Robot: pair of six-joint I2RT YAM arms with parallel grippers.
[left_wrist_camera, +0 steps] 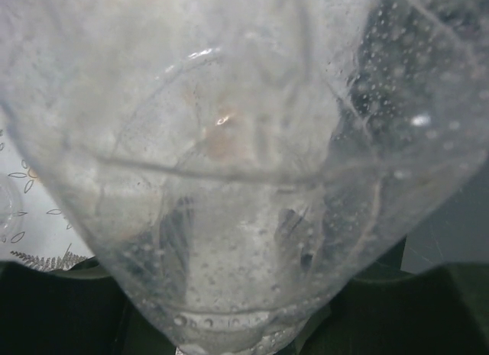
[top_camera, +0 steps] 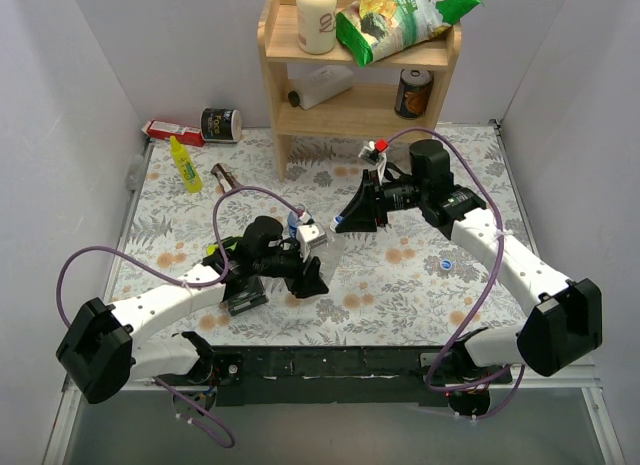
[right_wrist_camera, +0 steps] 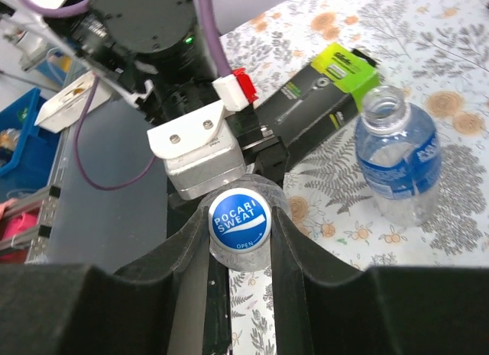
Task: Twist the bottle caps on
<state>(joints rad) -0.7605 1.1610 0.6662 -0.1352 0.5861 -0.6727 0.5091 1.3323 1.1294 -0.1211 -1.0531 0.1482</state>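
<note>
Blue cap (right_wrist_camera: 239,220), printed POCARI SWEAT, sits on the mouth of the plain bottle (left_wrist_camera: 244,179); right gripper (right_wrist_camera: 239,227) clenched on it, one dark finger pressed to each side of the cap; left gripper (top_camera: 314,259) clamped around the plain bottle's body, holding it off the table (top_camera: 420,285) and tilted toward the right gripper; left wrist view filled with clear plastic beaded with droplets, its own fingers not made out there.

Labelled bottle (right_wrist_camera: 397,164) stands upright on the floral cloth just beside the two grippers, blue band round its middle, mouth open, no cap on it; loose cap (top_camera: 447,264) lies alone on the cloth by the right forearm, well apart from both bottles.

Green-and-black box (right_wrist_camera: 321,91) lies flat beside the left arm; yellow squeeze bottle (top_camera: 185,165) lies at far left; wooden shelf (top_camera: 360,75) at the back.
</note>
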